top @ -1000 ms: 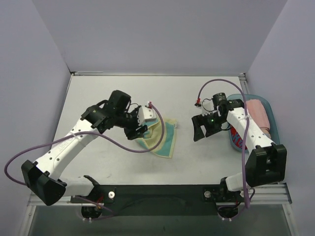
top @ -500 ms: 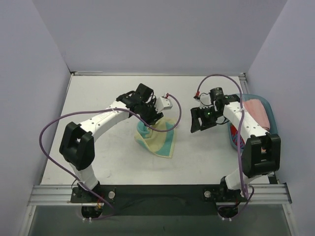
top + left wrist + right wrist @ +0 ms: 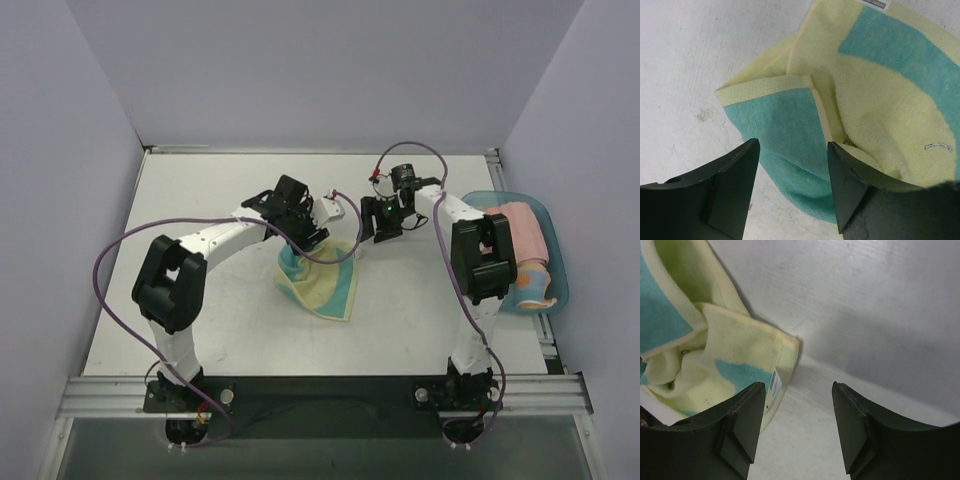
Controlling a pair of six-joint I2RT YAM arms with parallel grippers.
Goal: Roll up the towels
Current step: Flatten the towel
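Observation:
A yellow and teal towel [image 3: 322, 281] lies crumpled on the white table, partly folded over itself. My left gripper [image 3: 307, 236] hovers open over its far left corner; in the left wrist view the teal fold [image 3: 785, 125] lies between the fingers [image 3: 730, 185], which hold nothing. My right gripper [image 3: 378, 225] is open just right of the towel's far corner; the right wrist view shows that corner with its label [image 3: 775, 382] beside the left finger [image 3: 742, 427]. A rolled pink towel [image 3: 522, 235] lies in the tray.
A teal tray [image 3: 556, 262] stands at the right edge with the pink roll and another small peach-blue roll [image 3: 532, 285]. Purple cables loop from both arms. Grey walls close off the back and sides.
My right gripper has swung left from near the tray to the towel's far right corner. My left gripper moved from the towel's left side up to its far edge.

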